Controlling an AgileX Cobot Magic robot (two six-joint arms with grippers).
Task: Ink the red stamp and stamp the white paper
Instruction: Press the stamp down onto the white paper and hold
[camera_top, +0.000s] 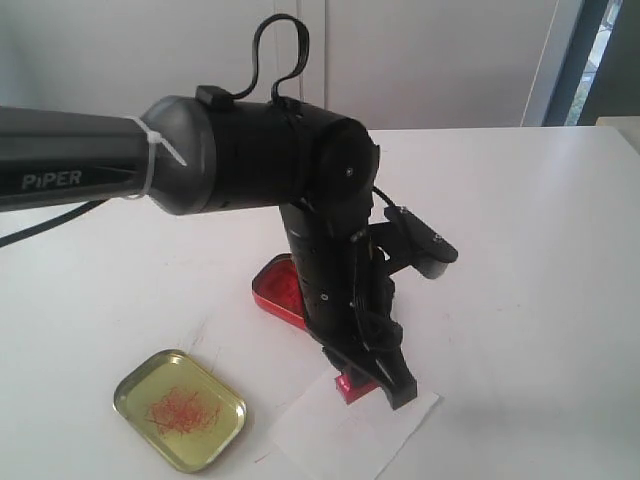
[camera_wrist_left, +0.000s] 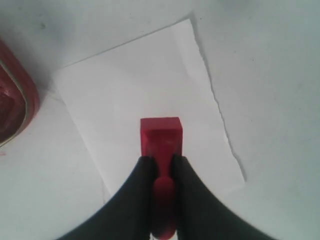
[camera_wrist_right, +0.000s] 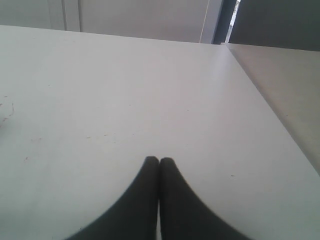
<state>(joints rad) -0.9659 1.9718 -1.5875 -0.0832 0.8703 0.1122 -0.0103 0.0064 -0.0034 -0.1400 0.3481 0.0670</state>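
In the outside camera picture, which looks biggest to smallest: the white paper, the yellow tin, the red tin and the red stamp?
Biggest: white paper and yellow tin, about alike; the paper runs off the picture.
Next: red tin, half hidden behind the arm.
Smallest: red stamp.

You are in what looks like a robotics lab or office test room: a plain white table (camera_top: 560, 250) stands against pale wall panels (camera_top: 430, 60), with a dark window frame (camera_top: 573, 60) at the corner. The black arm marked PiPER (camera_top: 60, 150) above it fits that.
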